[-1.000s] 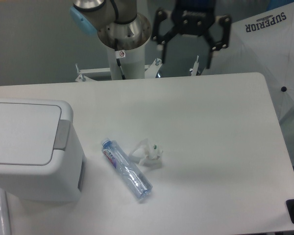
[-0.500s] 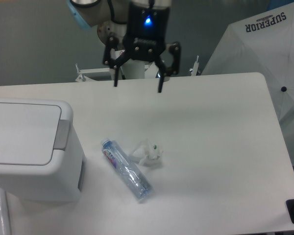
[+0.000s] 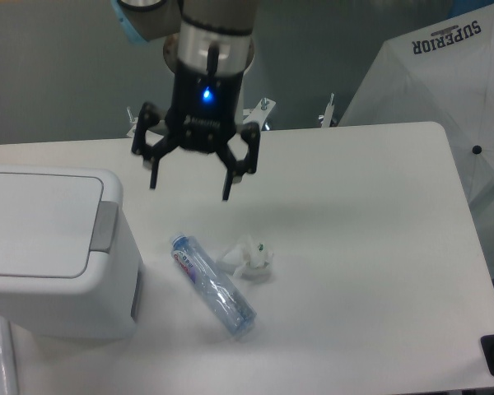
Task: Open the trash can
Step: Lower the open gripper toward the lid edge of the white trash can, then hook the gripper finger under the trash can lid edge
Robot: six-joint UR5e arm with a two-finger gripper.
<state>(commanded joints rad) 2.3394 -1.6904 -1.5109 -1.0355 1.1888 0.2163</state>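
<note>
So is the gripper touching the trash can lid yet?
Apart. The fixed camera shows the open gripper hanging above the table, with bare tabletop between it and the trash can.

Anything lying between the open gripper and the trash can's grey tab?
Nothing: in the camera view only bare table separates gripper from the trash can.

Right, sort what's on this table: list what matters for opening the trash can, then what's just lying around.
For the job:
- trash can, lid shut
- its grey push tab
- tool, open, in the air to the right of the can

Lying about:
- clear plastic bottle, on its side
- crumpled white wrapper next to the bottle
- white umbrella beyond the table
</note>
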